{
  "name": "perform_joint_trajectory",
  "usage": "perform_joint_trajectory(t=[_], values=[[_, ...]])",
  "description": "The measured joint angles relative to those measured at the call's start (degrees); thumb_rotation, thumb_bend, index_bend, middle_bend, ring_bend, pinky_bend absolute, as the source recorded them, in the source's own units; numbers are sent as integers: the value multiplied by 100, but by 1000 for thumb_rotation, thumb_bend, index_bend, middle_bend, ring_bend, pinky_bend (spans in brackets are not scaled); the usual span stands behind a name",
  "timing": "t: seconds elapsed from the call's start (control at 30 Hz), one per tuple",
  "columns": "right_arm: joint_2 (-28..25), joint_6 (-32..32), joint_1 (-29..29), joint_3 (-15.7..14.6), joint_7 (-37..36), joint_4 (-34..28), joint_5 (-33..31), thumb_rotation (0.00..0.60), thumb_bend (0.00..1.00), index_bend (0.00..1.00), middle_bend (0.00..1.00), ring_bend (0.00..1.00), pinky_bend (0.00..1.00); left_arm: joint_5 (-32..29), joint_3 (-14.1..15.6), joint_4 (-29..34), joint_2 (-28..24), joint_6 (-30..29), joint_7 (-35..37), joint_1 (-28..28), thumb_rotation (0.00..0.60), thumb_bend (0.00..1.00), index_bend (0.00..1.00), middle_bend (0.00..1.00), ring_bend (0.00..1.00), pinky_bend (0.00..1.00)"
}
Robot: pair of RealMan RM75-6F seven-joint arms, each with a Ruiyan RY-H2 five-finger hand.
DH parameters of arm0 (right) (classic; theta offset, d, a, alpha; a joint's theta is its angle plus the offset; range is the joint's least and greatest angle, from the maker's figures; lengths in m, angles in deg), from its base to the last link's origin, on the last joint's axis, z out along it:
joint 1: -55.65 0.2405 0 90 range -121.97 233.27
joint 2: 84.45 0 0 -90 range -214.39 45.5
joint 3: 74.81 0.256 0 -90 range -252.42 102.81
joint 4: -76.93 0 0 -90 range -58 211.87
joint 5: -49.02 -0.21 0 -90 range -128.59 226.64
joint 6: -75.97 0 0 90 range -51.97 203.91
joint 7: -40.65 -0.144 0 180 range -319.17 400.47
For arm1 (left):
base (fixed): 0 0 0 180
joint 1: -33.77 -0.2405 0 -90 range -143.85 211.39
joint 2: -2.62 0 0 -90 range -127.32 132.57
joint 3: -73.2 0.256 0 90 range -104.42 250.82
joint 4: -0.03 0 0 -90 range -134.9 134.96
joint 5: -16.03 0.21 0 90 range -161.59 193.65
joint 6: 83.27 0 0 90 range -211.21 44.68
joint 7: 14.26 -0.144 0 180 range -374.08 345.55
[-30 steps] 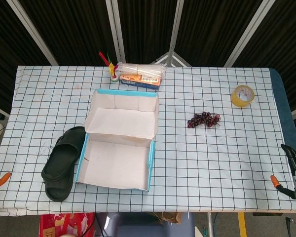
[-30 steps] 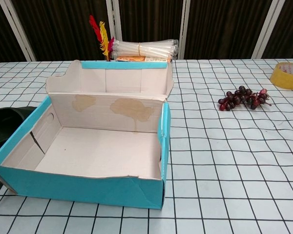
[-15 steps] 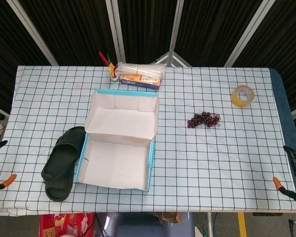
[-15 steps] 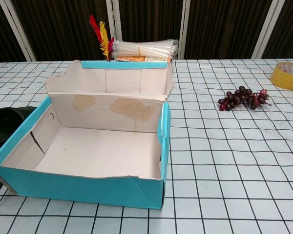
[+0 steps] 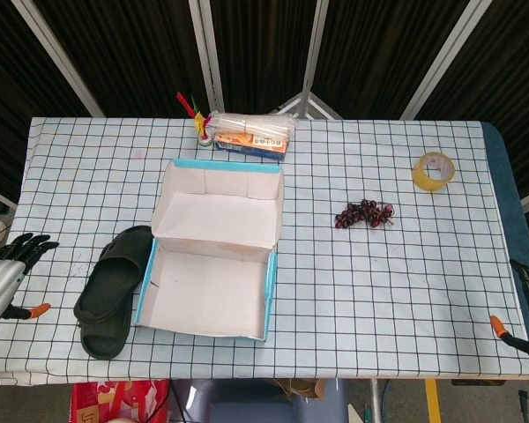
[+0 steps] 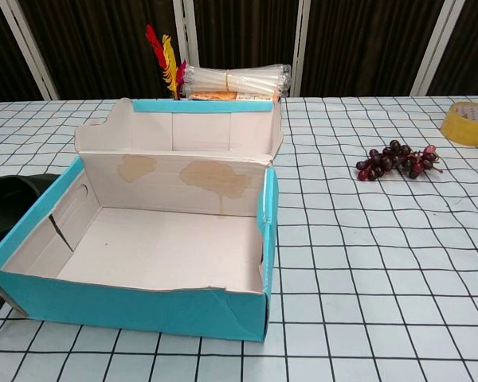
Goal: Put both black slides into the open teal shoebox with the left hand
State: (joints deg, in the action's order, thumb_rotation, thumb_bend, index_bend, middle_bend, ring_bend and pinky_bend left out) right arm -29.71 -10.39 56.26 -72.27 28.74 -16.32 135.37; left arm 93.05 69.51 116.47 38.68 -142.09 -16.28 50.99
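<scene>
left hand open-fingered, empty, beside black slide

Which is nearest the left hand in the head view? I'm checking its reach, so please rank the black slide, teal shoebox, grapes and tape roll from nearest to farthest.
From the left hand at the table's left edge:
1. Black slide, just right of the hand.
2. Teal shoebox, beside the slide, centre-left.
3. Grapes, right of centre.
4. Tape roll, far right, toward the back.

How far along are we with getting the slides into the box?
Nothing is done: the teal shoebox is open and empty. The black slides lie on the table beside its left wall. The left hand is at the table's left edge, fingers spread, holding nothing. Picking and placing both slides remain.
</scene>
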Motion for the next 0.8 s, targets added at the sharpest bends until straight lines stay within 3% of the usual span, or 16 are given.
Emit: perform_joint_trajectory(t=[0.23, 0.47, 0.6, 0.8], values=[[-71, 118, 5, -4, -61, -40, -121, 600, 306, 35, 148, 186, 127, -1206, -285, 362, -554, 1636, -413, 1094, 600, 262, 141, 72, 0, 147], [-62, 160, 21, 14, -18, -55, -161, 600, 307, 35, 148, 186, 127, -2220, -393, 127, -377, 2779, -838, 2247, 600, 262, 141, 92, 0, 147], [-88, 130, -6, 50, -33, -67, -250, 600, 307, 35, 148, 186, 127, -2657, -258, -115, -81, 3012, -1309, 2760, 600, 261, 140, 103, 0, 147], [-102, 132, -31, 82, -18, -67, -348, 600, 307, 35, 148, 186, 127, -3253, 190, -546, 437, 3143, -1869, 3338, 600, 262, 140, 107, 0, 146]])
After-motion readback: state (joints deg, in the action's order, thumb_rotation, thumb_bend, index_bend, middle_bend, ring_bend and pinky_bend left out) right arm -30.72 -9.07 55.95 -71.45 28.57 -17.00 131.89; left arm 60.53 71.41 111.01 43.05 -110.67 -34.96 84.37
